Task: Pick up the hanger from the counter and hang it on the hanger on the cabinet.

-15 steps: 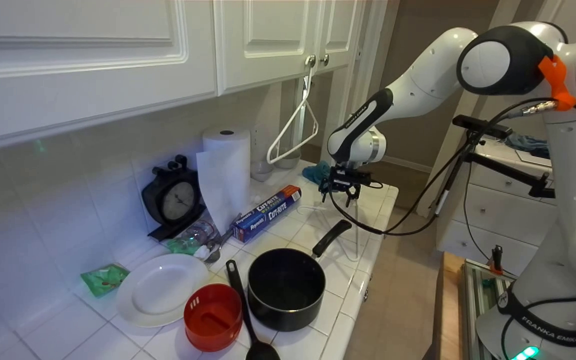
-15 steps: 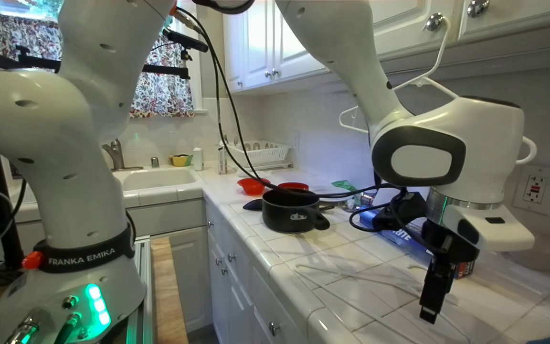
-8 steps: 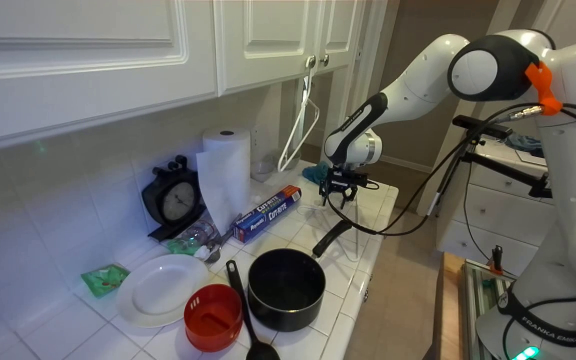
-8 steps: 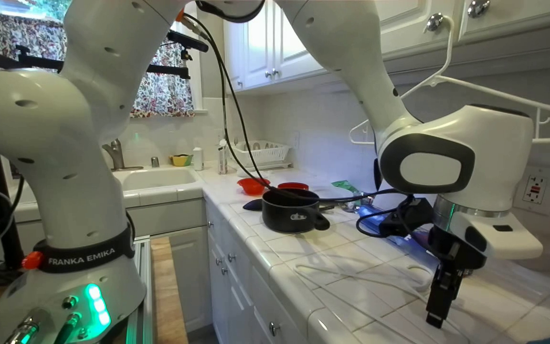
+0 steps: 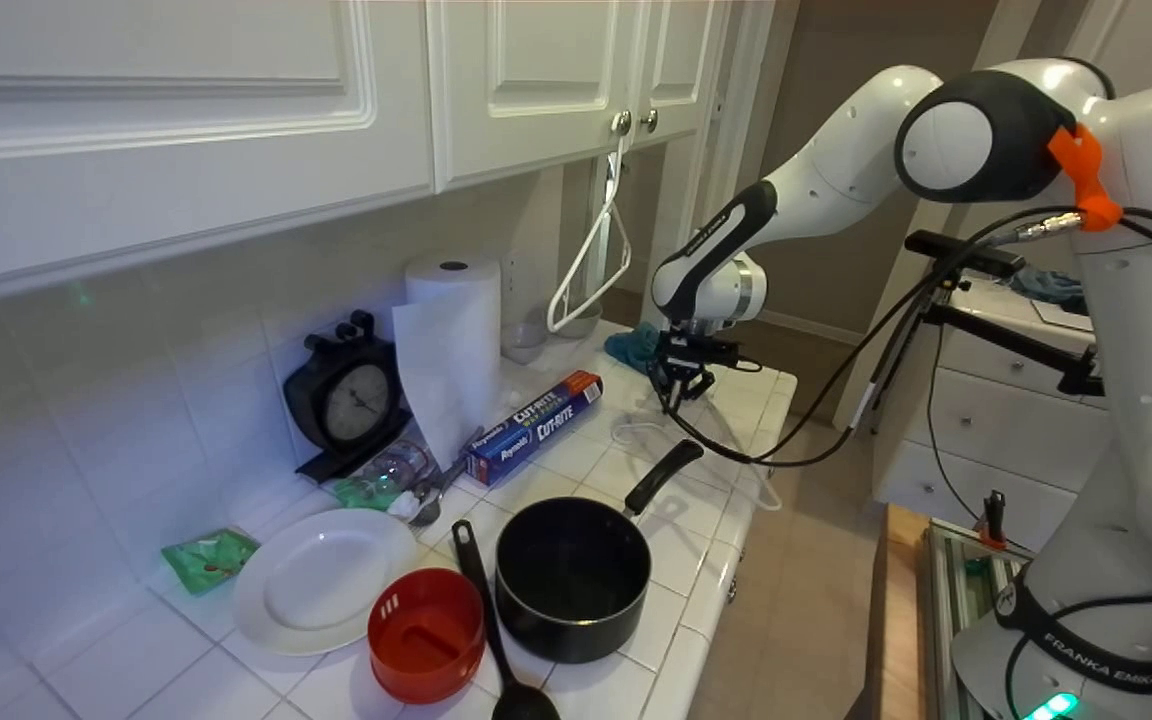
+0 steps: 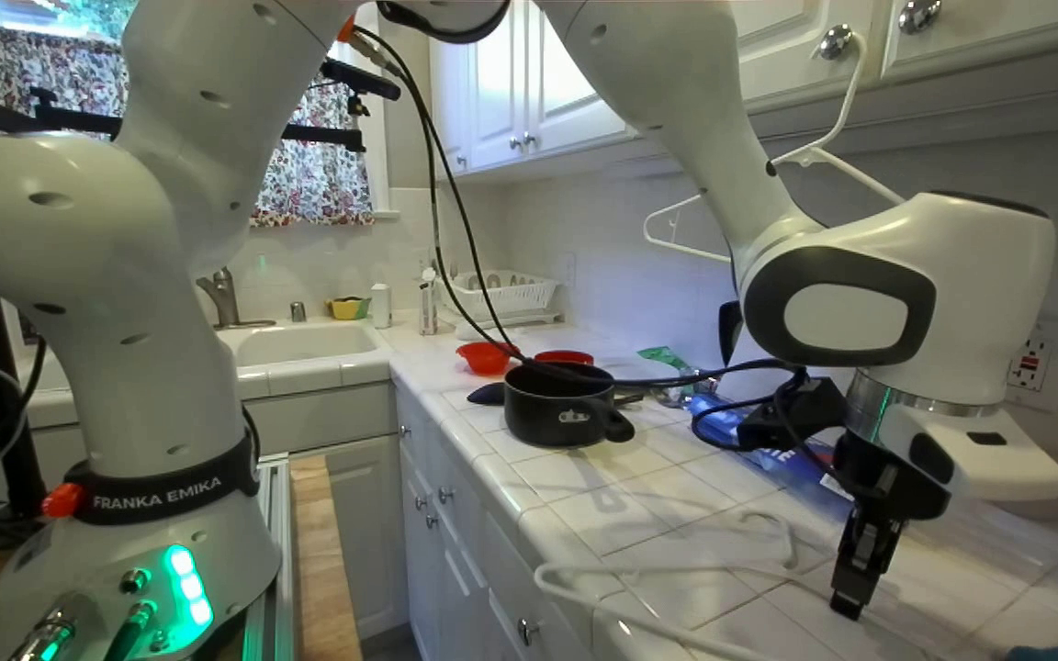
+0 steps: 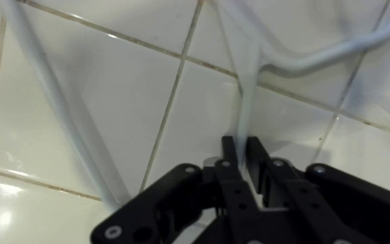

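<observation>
the gripper (image 7: 241,147) pinches one arm of the lower hanger (image 7: 250,74), likely so the hook (image 7: 317,61) ahead of the jaws is free for the upper hanger (image 5: 586,250), hung from a knob (image 5: 621,122) well above them. the counter (image 5: 676,555) lies just below the jaws.

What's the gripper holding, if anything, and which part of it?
The gripper holds the lower white hanger by one shoulder bar, close to where the hook begins.
</observation>
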Motion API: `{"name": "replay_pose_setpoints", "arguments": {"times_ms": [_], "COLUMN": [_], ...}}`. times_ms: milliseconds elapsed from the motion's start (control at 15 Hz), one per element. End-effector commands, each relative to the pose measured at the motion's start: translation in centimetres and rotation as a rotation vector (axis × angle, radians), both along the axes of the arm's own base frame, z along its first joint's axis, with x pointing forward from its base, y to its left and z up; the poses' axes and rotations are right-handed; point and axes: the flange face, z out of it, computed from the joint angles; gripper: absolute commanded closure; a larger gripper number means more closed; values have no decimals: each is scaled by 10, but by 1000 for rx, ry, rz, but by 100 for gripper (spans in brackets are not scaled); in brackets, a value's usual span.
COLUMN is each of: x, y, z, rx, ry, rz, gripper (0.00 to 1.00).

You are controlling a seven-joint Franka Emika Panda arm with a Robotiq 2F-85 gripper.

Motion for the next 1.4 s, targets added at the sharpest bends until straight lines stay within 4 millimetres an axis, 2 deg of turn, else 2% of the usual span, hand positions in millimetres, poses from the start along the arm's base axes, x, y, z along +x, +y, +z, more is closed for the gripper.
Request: {"name": "replay_pose_setpoints", "arguments": {"times_ms": [0,67,400,933,1333], "x": [7,6,2,-20,-40], "y": [-1,-1,-2,2,11], "z": [5,6,20,89,127], "rx": [23,23,14,-52,-90], "ry": [-1,-2,-34,-189,-263], "rz": [-1,1,-8,-20,-13], "gripper": [99,94,94,94,94]}}
